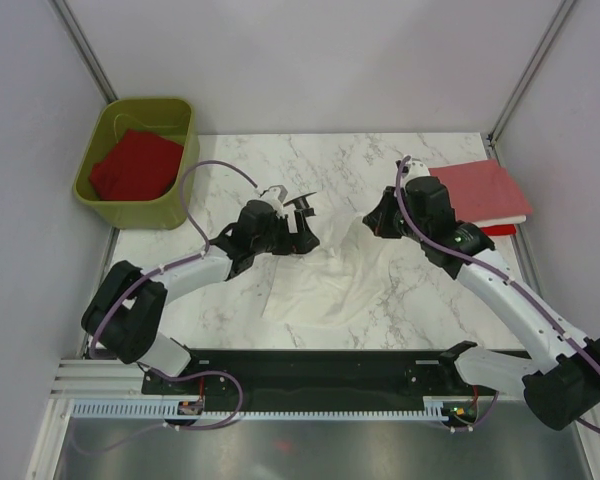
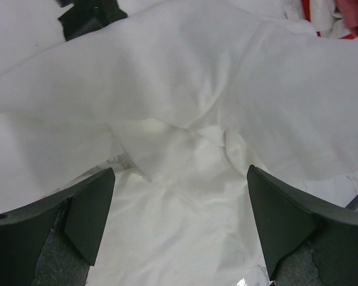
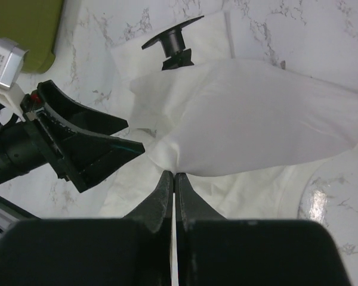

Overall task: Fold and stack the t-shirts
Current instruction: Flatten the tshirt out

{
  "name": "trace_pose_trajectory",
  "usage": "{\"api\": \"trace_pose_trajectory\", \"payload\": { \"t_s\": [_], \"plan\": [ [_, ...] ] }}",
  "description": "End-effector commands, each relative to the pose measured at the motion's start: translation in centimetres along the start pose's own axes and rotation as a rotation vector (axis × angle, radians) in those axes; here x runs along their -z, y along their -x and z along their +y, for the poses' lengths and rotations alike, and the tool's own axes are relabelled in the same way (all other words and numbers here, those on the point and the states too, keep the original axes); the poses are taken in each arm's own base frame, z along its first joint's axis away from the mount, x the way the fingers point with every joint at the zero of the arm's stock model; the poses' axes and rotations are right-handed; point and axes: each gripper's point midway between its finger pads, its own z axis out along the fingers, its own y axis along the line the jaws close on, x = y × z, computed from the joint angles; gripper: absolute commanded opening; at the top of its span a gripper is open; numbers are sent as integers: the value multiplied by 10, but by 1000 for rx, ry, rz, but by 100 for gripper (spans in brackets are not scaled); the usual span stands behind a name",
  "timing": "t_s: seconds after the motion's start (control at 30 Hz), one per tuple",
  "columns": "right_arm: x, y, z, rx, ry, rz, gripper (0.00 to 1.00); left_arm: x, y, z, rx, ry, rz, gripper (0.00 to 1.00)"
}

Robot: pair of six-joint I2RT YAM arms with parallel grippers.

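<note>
A white t-shirt (image 1: 325,280) lies crumpled in the middle of the marble table, with a black mark (image 1: 302,206) near its far edge. My right gripper (image 3: 173,174) is shut on a fold of the white t-shirt (image 3: 256,119) and holds it raised off the table; it also shows in the top view (image 1: 373,222). My left gripper (image 2: 179,220) is open and empty, its fingers (image 2: 89,208) spread just over the white t-shirt (image 2: 185,113), close to the right gripper; it also shows in the top view (image 1: 304,232). A bright red t-shirt (image 1: 135,165) lies in the tub.
The olive-green tub (image 1: 178,118) stands at the far left corner. A folded salmon pink t-shirt (image 1: 480,188) lies on a stack with white and red layers (image 1: 502,228) at the far right. Grey walls enclose the table on three sides.
</note>
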Motion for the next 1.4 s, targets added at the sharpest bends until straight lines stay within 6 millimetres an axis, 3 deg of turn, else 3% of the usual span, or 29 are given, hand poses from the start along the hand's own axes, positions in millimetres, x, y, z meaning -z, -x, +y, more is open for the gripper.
{"api": "trace_pose_trajectory", "payload": {
  "t_s": [0.0, 0.13, 0.17, 0.23, 0.27, 0.47, 0.5, 0.53, 0.57, 0.63, 0.93, 1.27, 1.37],
  "plan": [
    [16, -5, -11, 34, -61, 18, 0, 15, 21, -51, -144, -182, -111, 100],
    [14, -31, -27, 29, -82, 48, 0, 15, 16, -66, -210, -209, -111, 100],
    [9, -51, -39, 22, -103, 83, 0, 13, 15, -67, -211, -214, -103, 100],
    [6, -62, -48, 17, -114, 74, 0, 10, 13, -68, -211, -213, -86, 100],
    [2, -82, -62, 18, -144, 106, 0, 9, 10, -68, -209, -215, -72, 100],
    [-11, -118, -103, -11, -245, 116, 3, 3, 3, -70, -215, -210, -39, 99],
    [-16, -119, -104, -19, -236, 112, 10, 3, 4, -69, -215, -206, -41, 99],
    [-19, -121, -105, -29, -227, 118, 25, 3, 3, -68, -214, -201, -39, 99],
    [-21, -129, -105, -38, -210, 139, 32, 3, 3, -67, -213, -193, -40, 99],
    [-27, -128, -104, -50, -190, 124, 48, 3, 2, -66, -212, -189, -37, 99],
    [-33, -131, -119, -29, -246, 106, 79, 3, 4, -66, -208, -186, -40, 99],
    [-28, -118, -137, -51, -336, 47, 81, 5, 4, -66, -206, -186, -42, 99],
    [-22, -113, -141, -115, -311, 9, 89, 7, 5, -66, -208, -186, -46, 99]
  ]
}}
